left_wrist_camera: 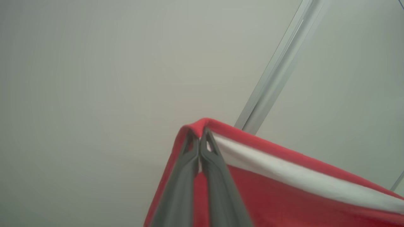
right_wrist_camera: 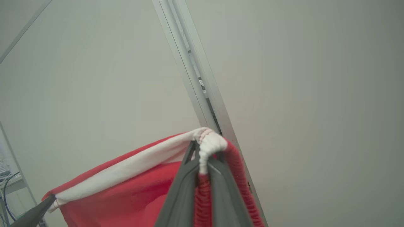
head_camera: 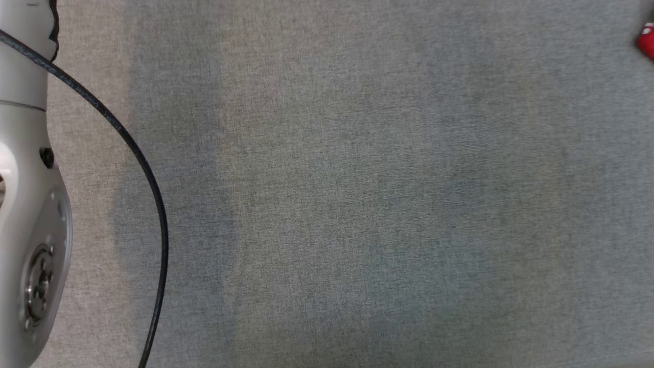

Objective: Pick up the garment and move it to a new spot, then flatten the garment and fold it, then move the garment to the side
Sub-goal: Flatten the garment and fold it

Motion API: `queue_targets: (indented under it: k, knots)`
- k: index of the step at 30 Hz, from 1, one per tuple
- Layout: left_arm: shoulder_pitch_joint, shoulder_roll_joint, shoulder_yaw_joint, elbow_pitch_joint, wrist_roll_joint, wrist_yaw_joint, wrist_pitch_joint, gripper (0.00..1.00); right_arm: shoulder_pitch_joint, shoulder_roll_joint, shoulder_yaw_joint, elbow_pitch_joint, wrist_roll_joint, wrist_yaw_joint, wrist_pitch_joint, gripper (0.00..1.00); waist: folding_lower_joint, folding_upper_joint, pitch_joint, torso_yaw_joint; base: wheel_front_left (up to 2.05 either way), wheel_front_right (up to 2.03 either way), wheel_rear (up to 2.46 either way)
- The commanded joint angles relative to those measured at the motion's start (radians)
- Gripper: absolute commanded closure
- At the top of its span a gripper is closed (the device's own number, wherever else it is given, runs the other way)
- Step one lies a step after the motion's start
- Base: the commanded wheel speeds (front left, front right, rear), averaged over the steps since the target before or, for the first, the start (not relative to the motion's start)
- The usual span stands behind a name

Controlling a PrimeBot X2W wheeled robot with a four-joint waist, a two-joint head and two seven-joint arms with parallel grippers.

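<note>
Garment (left_wrist_camera: 284, 201) held aloft, white hem running lower centre to frame edge: left hand (left_wrist_camera: 199, 135) pinched shut on red corner, right hand (right_wrist_camera: 204, 154) pinched shut on white-trimmed corner, apparently above grey surface (head_camera: 357, 204).

Grey woven cloth covers the table (head_camera: 357, 204), paler and beige along its left side, under soft, blurred shadows. A plain off-white wall (left_wrist_camera: 94, 78) is crossed diagonally by an aluminium rail (left_wrist_camera: 277, 69). The light is even.
</note>
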Motion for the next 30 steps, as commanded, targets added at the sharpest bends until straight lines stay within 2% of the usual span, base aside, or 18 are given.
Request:
queue_targets:
  k: [1,5,9,16,18,24,30]
  knots:
    - [0.025,0.008,0.018,-0.010,0.009,-0.009,-0.004,1.00,0.062,0.007,-0.007,-0.018,-0.029,0.000,-0.007,1.00,-0.0001,0.0000,0.033,0.011,0.00,0.00,0.00]
    - [0.060,0.005,0.010,0.009,0.021,-0.024,-0.005,1.00,0.121,0.017,0.037,-0.014,-0.036,0.000,-0.007,1.00,-0.0001,0.0000,0.053,0.014,0.00,0.00,0.00]
    - [0.106,0.007,-0.022,0.072,0.026,-0.032,-0.005,1.00,0.193,0.010,0.133,0.035,0.008,0.000,-0.007,1.00,-0.0001,0.0000,0.052,0.017,0.00,0.00,0.00]
    - [0.175,0.022,-0.076,0.184,0.030,-0.033,0.059,1.00,0.264,-0.015,0.318,0.100,0.188,0.000,0.006,1.00,-0.0001,0.0000,0.017,0.006,0.00,0.00,0.00]
    - [0.185,0.024,-0.086,0.191,0.031,-0.033,0.072,1.00,0.272,-0.018,0.337,0.105,0.217,0.000,0.018,1.00,-0.0001,0.0000,0.011,0.004,0.00,0.00,0.00]
    - [0.250,0.043,-0.099,0.227,0.013,-0.033,0.108,1.00,0.319,-0.048,0.448,0.106,0.367,0.000,0.104,1.00,-0.0001,0.0000,-0.039,0.002,0.00,0.00,0.00]
    - [0.346,0.031,-0.135,0.238,0.002,-0.033,0.149,1.00,0.390,-0.082,0.515,0.116,0.497,0.000,0.209,1.00,-0.0001,0.0000,-0.105,0.012,0.00,0.00,0.00]
